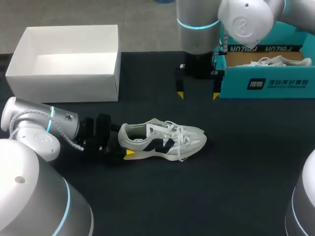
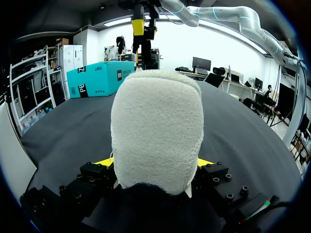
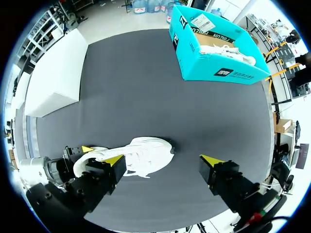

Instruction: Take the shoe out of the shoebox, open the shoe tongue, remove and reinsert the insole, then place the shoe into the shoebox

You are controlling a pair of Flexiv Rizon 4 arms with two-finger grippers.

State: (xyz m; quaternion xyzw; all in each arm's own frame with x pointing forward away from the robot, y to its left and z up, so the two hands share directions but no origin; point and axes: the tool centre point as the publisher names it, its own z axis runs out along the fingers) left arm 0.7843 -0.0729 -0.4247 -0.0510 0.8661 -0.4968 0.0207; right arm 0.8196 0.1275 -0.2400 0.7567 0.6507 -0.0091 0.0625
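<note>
The white shoe (image 1: 165, 140) is laid on its sole on the black table (image 1: 236, 162), outside both boxes, toe turned toward the right arm's side; a dark emblem is carried on its side wall. The left gripper (image 1: 124, 143) is clenched on the heel of the white shoe, one yellow-tipped finger pressed on each side. The right gripper (image 1: 198, 95) is held above the table just beside the teal shoebox (image 1: 266, 83), released, with nothing between its fingers. White lettering and a dark label patch are printed on the long wall of the teal shoebox; a second shoe (image 1: 275, 61) is seen inside it. A white box (image 1: 64, 83) is placed well apart at the far left.
</note>
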